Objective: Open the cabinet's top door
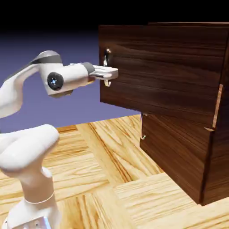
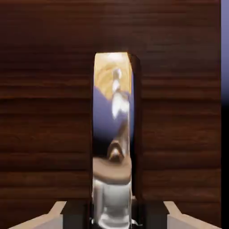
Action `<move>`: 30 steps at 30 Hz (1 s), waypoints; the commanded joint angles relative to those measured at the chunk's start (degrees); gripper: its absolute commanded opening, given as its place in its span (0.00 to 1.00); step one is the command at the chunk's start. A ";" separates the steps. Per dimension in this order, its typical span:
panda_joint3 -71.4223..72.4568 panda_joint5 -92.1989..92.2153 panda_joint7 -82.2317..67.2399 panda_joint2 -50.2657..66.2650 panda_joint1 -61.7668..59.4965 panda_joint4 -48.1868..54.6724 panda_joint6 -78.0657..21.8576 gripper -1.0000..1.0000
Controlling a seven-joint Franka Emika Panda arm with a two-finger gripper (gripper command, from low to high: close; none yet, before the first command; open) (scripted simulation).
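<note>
Upper door (image 1: 165, 67) swung out from cabinet (image 1: 219, 156), upper right of frame; hand (image 2: 112, 215) clenched around its silver handle (image 2: 112, 134).

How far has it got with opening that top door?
Mostly there, it seems: the top door stands swung out from the cabinet, past the lower door. The gripper is closed on its handle. Perhaps only a wider swing and letting go remain.
</note>
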 commanded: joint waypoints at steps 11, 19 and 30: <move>-22.62 -16.79 -5.88 -0.30 -3.40 -7.20 -18.67 0.00; -36.28 -27.47 -11.15 5.41 -12.16 -7.06 -33.62 0.00; -56.84 -50.52 -25.17 27.14 -10.87 1.44 -46.40 0.00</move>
